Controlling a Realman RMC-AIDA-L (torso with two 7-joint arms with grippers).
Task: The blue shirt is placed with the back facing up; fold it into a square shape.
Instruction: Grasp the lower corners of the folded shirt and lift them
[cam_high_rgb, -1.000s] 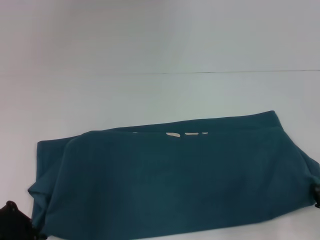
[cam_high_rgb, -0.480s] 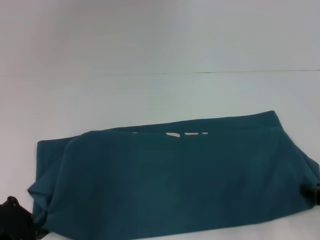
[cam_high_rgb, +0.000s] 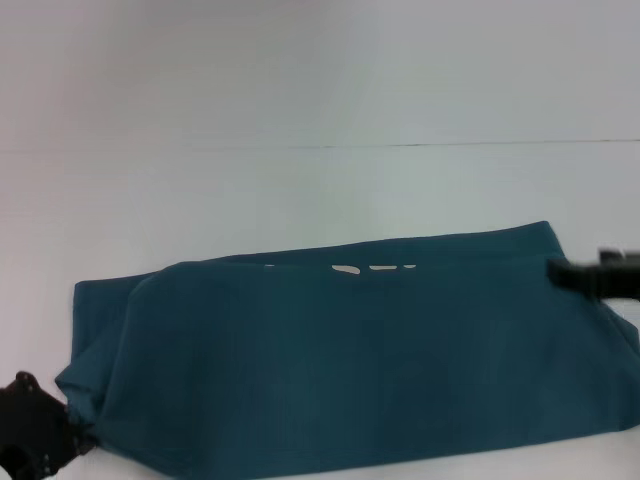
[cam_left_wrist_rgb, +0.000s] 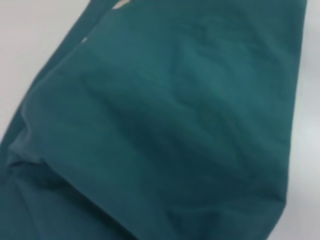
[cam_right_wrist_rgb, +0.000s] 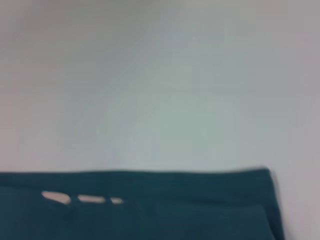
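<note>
Lying half-folded across the near part of the white table (cam_high_rgb: 300, 100), the blue shirt (cam_high_rgb: 340, 370) could slump open if its bunched left corner dragged. The left gripper (cam_high_rgb: 35, 440) sat there, the right gripper (cam_high_rgb: 590, 275) over the far right edge; neither grip was discernible. No containers showed.

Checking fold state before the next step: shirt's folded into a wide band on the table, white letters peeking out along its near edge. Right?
Nearly. The blue shirt is a wide folded band on the table, but the white letters peek out along its far edge, not the near one. The head view shows it.
</note>
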